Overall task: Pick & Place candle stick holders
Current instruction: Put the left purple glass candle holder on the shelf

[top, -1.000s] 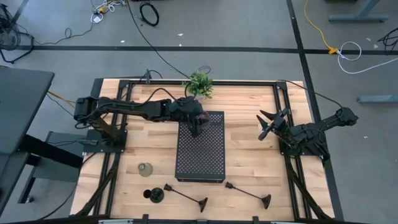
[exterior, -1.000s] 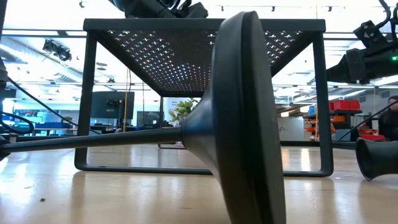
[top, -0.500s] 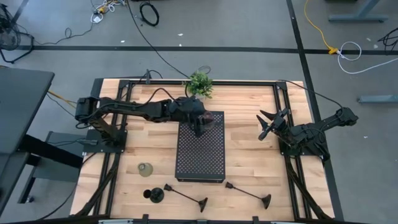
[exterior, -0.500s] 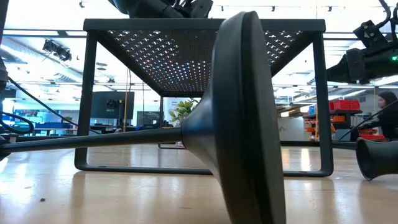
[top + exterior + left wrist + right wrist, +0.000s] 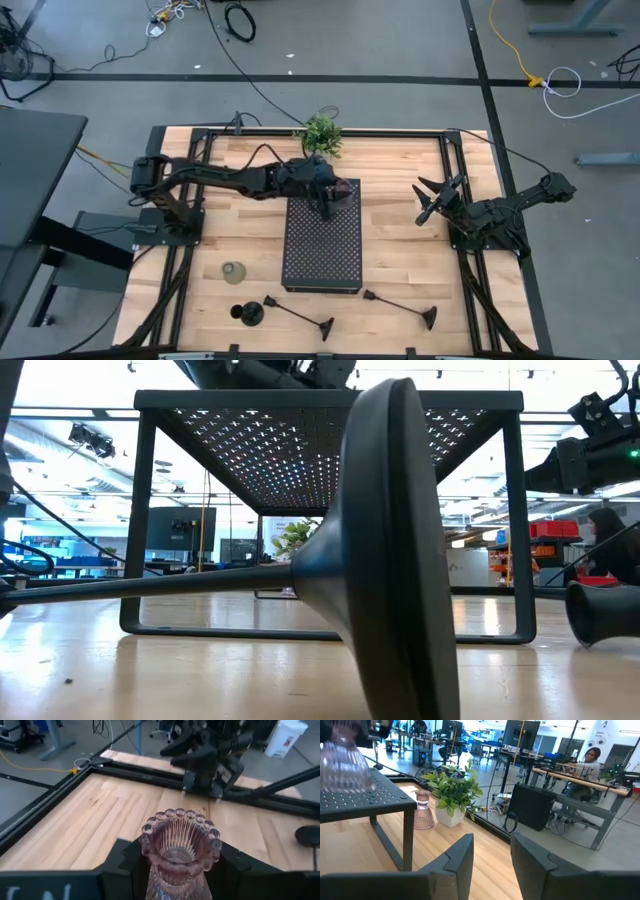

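Note:
My left gripper (image 5: 330,197) is over the far end of the black perforated tray (image 5: 322,250), shut on a pinkish ribbed glass cup (image 5: 177,847) with a beaded rim. The cup also shows in the right wrist view (image 5: 345,765). A second pinkish cup (image 5: 423,810) stands on the table beside the potted plant (image 5: 452,795). An olive-green cup (image 5: 234,272) stands left of the tray. A short black holder (image 5: 248,313) and two long-stemmed black holders (image 5: 300,317) (image 5: 400,308) lie near the front edge. My right gripper (image 5: 430,200) is open and empty at the table's right. My left gripper pinches the pinkish cup between its two fingers (image 5: 125,865), one on each side of the ribbed body below the beaded rim (image 5: 152,875). The fingers reach in from the table's left. The cup stands upright. I cannot tell whether its foot touches the tray.
The tray stands on thin legs (image 5: 140,520) at the table's middle. One long-stemmed holder's base (image 5: 390,560) lies close in front of the low camera. A person (image 5: 590,757) sits at a desk far behind the table.
My left gripper has gone a little toward the table's right edge over the tray's far end, carrying the pinkish cup upright with it.

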Controlling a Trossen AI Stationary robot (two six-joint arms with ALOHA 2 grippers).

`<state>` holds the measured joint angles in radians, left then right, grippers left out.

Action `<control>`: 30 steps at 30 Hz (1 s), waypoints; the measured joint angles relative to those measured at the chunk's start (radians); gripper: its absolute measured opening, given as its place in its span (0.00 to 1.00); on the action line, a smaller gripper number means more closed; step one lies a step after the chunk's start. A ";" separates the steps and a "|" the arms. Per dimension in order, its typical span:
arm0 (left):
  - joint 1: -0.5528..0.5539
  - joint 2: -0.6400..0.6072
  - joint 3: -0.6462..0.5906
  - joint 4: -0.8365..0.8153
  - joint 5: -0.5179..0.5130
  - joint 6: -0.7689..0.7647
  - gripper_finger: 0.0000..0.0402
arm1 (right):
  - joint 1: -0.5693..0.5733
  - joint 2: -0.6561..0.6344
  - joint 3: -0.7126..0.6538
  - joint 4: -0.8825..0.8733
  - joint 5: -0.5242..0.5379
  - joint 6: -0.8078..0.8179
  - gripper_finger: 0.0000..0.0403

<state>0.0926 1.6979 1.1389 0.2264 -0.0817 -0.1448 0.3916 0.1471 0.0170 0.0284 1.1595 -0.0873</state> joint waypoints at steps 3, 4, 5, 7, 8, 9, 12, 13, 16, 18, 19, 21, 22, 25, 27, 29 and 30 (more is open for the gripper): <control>0.009 0.024 0.000 0.009 -0.006 0.000 0.38 | 0.000 0.000 0.000 0.002 0.000 0.000 0.32; 0.012 0.024 0.000 0.009 -0.007 0.000 0.37 | 0.000 0.000 0.000 0.002 0.000 0.000 0.32; 0.014 0.025 0.000 0.009 -0.008 -0.001 0.37 | 0.000 0.000 0.000 0.002 0.000 0.000 0.32; 0.016 0.036 0.000 0.040 -0.010 0.000 0.36 | 0.000 0.000 0.000 0.002 0.000 0.000 0.32; 0.016 0.037 0.000 0.046 -0.010 -0.001 0.36 | 0.000 0.000 0.000 0.002 0.000 0.000 0.32; 0.016 0.037 0.000 0.058 -0.007 -0.001 0.36 | 0.000 0.000 0.000 0.002 0.000 0.000 0.32; 0.011 0.036 0.000 0.083 -0.001 -0.001 0.38 | 0.000 0.000 0.000 0.002 0.000 0.000 0.32; 0.010 0.036 0.000 0.079 -0.002 -0.001 0.38 | 0.000 0.000 0.000 0.002 0.000 0.000 0.32; 0.009 0.036 0.000 0.061 0.001 -0.001 0.40 | 0.000 0.000 0.000 0.002 0.000 0.000 0.32; 0.009 0.036 0.000 0.060 -0.002 -0.001 0.39 | 0.000 0.000 0.000 0.002 0.000 0.000 0.32; 0.009 0.036 0.000 0.058 -0.003 -0.001 0.39 | 0.000 0.000 0.000 0.002 0.000 0.000 0.32; 0.009 0.036 0.000 0.058 -0.003 -0.001 0.38 | 0.000 0.000 0.000 0.002 0.000 0.000 0.32; 0.009 0.036 0.000 0.057 -0.003 -0.001 0.38 | 0.000 0.000 0.000 0.002 0.000 0.000 0.32; 0.006 0.036 0.000 0.058 0.000 -0.001 0.38 | 0.000 0.000 0.000 0.002 0.000 0.000 0.32; 0.004 0.036 0.000 0.058 0.000 -0.001 0.39 | 0.000 0.000 0.000 0.002 0.000 0.000 0.32; 0.003 0.036 0.000 0.058 0.001 -0.001 0.42 | 0.000 0.000 0.000 0.002 0.000 0.000 0.32; 0.003 0.036 0.000 0.059 0.000 -0.002 0.43 | 0.000 0.000 0.000 0.002 0.000 0.000 0.32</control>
<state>0.0956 1.7340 1.1385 0.2852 -0.0814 -0.1466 0.3917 0.1471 0.0170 0.0303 1.1594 -0.0872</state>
